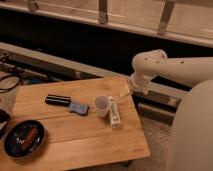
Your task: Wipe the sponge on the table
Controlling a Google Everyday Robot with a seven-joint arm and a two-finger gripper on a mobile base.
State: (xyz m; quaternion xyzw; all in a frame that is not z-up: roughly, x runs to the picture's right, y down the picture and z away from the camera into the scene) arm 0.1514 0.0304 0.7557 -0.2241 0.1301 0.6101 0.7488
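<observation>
The sponge (78,107), a small flat blue-grey pad, lies near the middle of the wooden table (75,135), between a black bar and a cup. My white arm comes in from the right. Its gripper (126,91) hangs over the table's far right edge, to the right of the cup and well apart from the sponge.
A black rectangular bar (58,100) lies left of the sponge. A pale cup (101,105) stands right of it, with a white tube (115,114) lying beside the cup. A dark round dish (24,138) sits at the table's front left corner. Cables (10,82) lie on the floor at the left.
</observation>
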